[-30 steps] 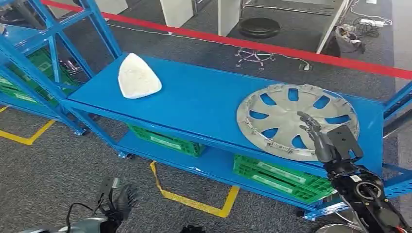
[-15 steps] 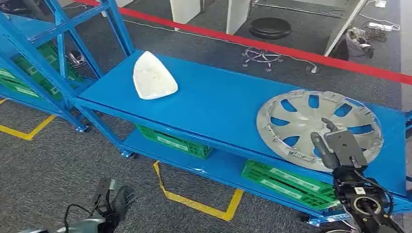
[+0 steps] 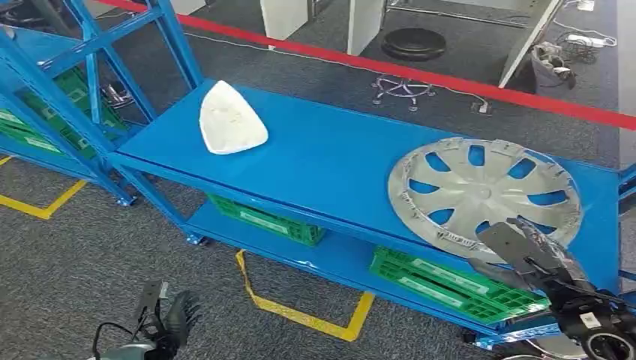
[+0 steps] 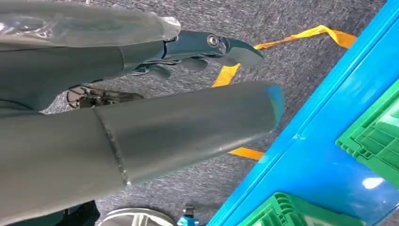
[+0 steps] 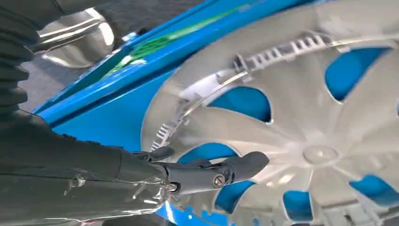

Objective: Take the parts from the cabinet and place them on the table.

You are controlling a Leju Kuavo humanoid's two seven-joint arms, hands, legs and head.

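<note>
A silver hubcap (image 3: 484, 191) lies flat at the right end of the blue cabinet shelf (image 3: 330, 161). A white, rounded triangular part (image 3: 231, 120) lies at the shelf's left end. My right hand (image 3: 527, 251) hovers at the hubcap's near rim. In the right wrist view its fingers (image 5: 211, 172) stretch out over the hubcap (image 5: 320, 153) without closing on it. My left hand (image 3: 171, 321) hangs low above the carpet, well in front of the shelf. The left wrist view shows that hand (image 4: 141, 132) with fingers apart and nothing in it.
Green crates (image 3: 442, 281) sit on the lower shelf, under the hubcap and under the shelf's middle. A second blue rack (image 3: 52, 90) stands at the left. Yellow tape (image 3: 300, 315) marks the carpet in front. A red line (image 3: 420, 75) and a stool base (image 3: 401, 86) lie behind.
My right hand has drawn back from above the hubcap's spokes to its near rim and sits lower in the picture. The camera swung a little. The left hand dropped slightly.
</note>
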